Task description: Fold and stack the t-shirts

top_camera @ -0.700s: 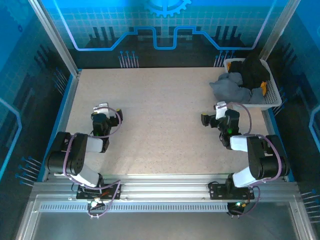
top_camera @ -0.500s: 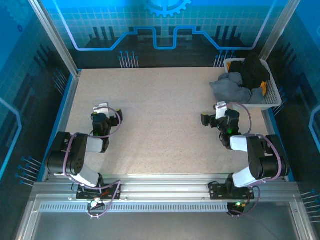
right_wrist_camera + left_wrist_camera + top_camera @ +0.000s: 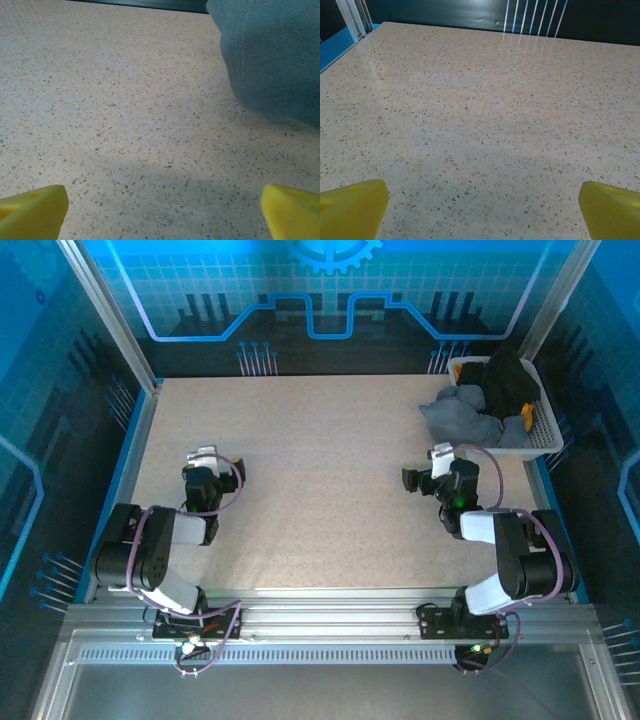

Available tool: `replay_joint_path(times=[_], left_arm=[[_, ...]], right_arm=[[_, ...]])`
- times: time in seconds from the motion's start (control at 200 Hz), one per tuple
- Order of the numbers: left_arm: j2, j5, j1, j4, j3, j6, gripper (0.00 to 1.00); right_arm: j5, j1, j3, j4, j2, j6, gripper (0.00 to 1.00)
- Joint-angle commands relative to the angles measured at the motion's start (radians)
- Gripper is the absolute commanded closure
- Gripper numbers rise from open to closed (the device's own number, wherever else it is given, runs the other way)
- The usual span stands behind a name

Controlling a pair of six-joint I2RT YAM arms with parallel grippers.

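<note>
The t-shirts lie bunched in and over a white slatted basket (image 3: 545, 430) at the table's far right corner. A slate-grey one (image 3: 460, 418) spills over its left rim onto the table, a black one (image 3: 508, 380) is heaped on top, and a bit of an orange-yellow one (image 3: 527, 421) peeks out. My right gripper (image 3: 425, 462) hangs low over the table just in front of the grey shirt (image 3: 270, 55), open with nothing between its yellow fingertips (image 3: 30, 212). My left gripper (image 3: 220, 457) hangs on the left side, open over bare table, with its fingertips (image 3: 350, 210) wide apart.
The speckled beige table (image 3: 320, 470) stretches between the two arms. Metal frame rails and blue panels bound it on the left, back and right. Both arm bases sit on the near rail.
</note>
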Motion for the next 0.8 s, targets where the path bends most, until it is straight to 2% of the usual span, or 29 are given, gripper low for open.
replay_joint_path(times=[0.0, 0.07, 0.13, 0.165, 0.205, 0.25, 0.275, 0.295, 0.34, 0.4, 0.555, 0.68, 0.79], left_arm=[[-0.102, -0.09, -0.051, -0.002, -0.021, 0.052, 0.01], [-0.258, -0.206, -0.148, -0.164, 0.024, 0.119, 0.01], [-0.371, -0.236, -0.202, -0.278, 0.093, 0.09, 0.01], [-0.416, -0.258, -0.229, -0.365, 0.165, 0.045, 0.01], [-0.461, -0.258, -0.236, -0.556, 0.278, -0.088, 0.01], [-0.478, -0.267, -0.229, -0.856, 0.42, -0.338, 0.01], [-0.479, -0.276, -0.225, -1.004, 0.489, -0.479, 0.01], [-0.472, -0.27, -0.213, -1.062, 0.526, -0.549, 0.01], [-0.445, -0.147, -0.167, -1.079, 0.575, -0.654, 0.01], [-0.384, 0.054, -0.107, -1.101, 0.661, -0.741, 0.01], [-0.242, 0.293, -0.135, -1.248, 0.913, -0.717, 0.01], [-0.223, 0.399, -0.193, -1.269, 0.972, -0.691, 0.01], [-0.233, 0.452, -0.238, -1.281, 0.982, -0.687, 0.07]], right_arm=[[0.149, 0.033, 0.077, -0.189, -0.124, 0.017, 0.0], [0.281, 0.107, 0.162, -0.368, -0.282, 0.033, 0.0], [0.418, 0.202, 0.239, -0.436, -0.412, 0.041, 0.0], [0.492, 0.232, 0.314, -0.537, -0.46, 0.144, 0.0], [0.476, 0.212, 0.437, -0.765, -0.482, 0.329, 0.0], [0.401, 0.165, 0.622, -1.059, -0.477, 0.485, 0.0], [0.431, 0.145, 0.666, -1.134, -0.461, 0.583, 0.0], [0.41, 0.121, 0.691, -1.159, -0.445, 0.607, 0.0], [0.354, 0.082, 0.76, -1.2, -0.393, 0.601, 0.0], [0.476, 0.075, 0.887, -1.364, -0.3, 0.678, 0.02], [0.542, 0.038, 1.025, -1.415, -0.103, 0.736, 0.0], [0.534, -0.008, 1.099, -1.454, 0.06, 0.817, 0.0], [0.485, -0.05, 1.122, -1.457, 0.184, 0.887, 0.01]])
